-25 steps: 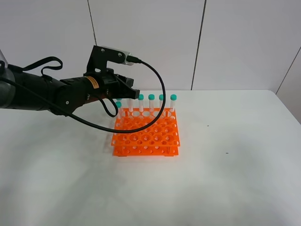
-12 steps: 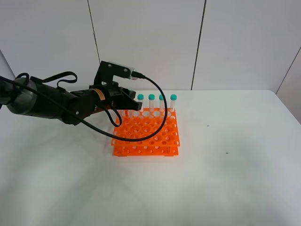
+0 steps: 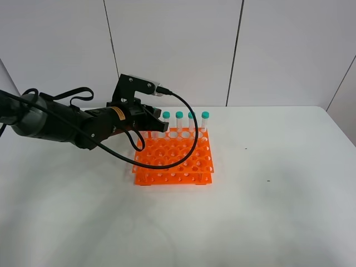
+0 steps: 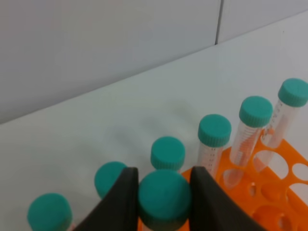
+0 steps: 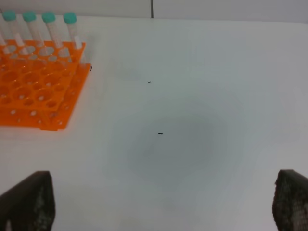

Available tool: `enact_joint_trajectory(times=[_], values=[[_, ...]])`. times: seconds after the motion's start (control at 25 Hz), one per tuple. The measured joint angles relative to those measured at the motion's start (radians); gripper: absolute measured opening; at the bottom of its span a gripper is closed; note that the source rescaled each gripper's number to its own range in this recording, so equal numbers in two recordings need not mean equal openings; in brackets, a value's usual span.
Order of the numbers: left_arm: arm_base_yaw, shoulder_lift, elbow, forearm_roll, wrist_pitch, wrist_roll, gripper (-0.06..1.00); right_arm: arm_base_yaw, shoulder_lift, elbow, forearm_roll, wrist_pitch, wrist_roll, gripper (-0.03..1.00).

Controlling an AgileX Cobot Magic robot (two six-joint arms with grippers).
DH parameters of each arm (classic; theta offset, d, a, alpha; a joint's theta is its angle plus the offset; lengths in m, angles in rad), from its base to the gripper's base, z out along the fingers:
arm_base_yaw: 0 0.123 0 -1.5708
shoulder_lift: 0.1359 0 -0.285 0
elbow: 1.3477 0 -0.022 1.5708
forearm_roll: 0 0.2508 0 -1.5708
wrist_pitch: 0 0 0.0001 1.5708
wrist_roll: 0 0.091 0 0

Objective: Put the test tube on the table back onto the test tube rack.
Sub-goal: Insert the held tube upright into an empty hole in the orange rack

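Plastics on a matt worktop

The test tube rack (image 3: pixel 173 157) is glossy orange plastic; the test tube (image 4: pixel 164 198) has a smooth, matt teal cap, gripped by the left tool's (image 4: pixel 160 201) black, satin-smooth fingers (image 4: pixel 123 202). The worktop (image 3: pixel 267 211) looks white and matt.

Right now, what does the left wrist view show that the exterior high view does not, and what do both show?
Only the left wrist view shows the left tool closed on the teal cap of the test tube, with other capped tubes close around it. Only the exterior high view shows the whole test tube rack, the left arm above its back-left corner, and most of the table. Both show the orange rack, a row of teal-capped tubes, the white table and the wall.
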Motion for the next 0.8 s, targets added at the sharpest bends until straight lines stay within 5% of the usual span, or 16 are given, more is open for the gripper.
enact_joint_trajectory(times=[0.8], values=[[0.008, 0.105, -0.001, -0.003, -0.057, -0.001, 0.0, 0.0, 0.0, 0.0, 0.0, 0.0, 0.0, 0.99]])
